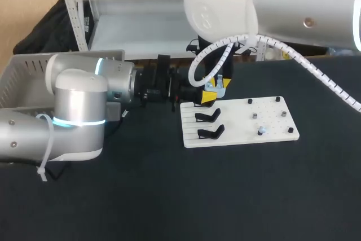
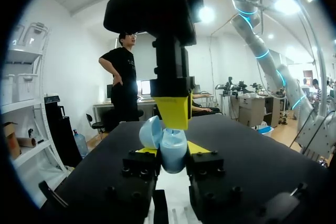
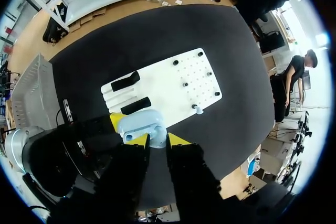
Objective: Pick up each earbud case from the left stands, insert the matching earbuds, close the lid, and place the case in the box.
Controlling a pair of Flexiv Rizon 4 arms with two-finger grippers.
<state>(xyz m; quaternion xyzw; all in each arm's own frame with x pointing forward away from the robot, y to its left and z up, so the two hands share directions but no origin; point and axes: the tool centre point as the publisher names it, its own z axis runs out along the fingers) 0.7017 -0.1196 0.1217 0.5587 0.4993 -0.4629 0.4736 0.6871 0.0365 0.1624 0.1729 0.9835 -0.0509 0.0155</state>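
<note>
1 case (image 2: 173, 155) in L gripper (image 2: 171, 149)

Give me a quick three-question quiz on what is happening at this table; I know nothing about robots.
1. True or false: the lid of the light blue plastic earbud case is shut.
2. What clamps that case from two sides? A) a person's hand B) the left gripper C) a rubber band
3. Fill in: the white pegboard lies flat on a ___ table.

Key: 1 false, the lid stands open; 2 B; 3 black.
</note>
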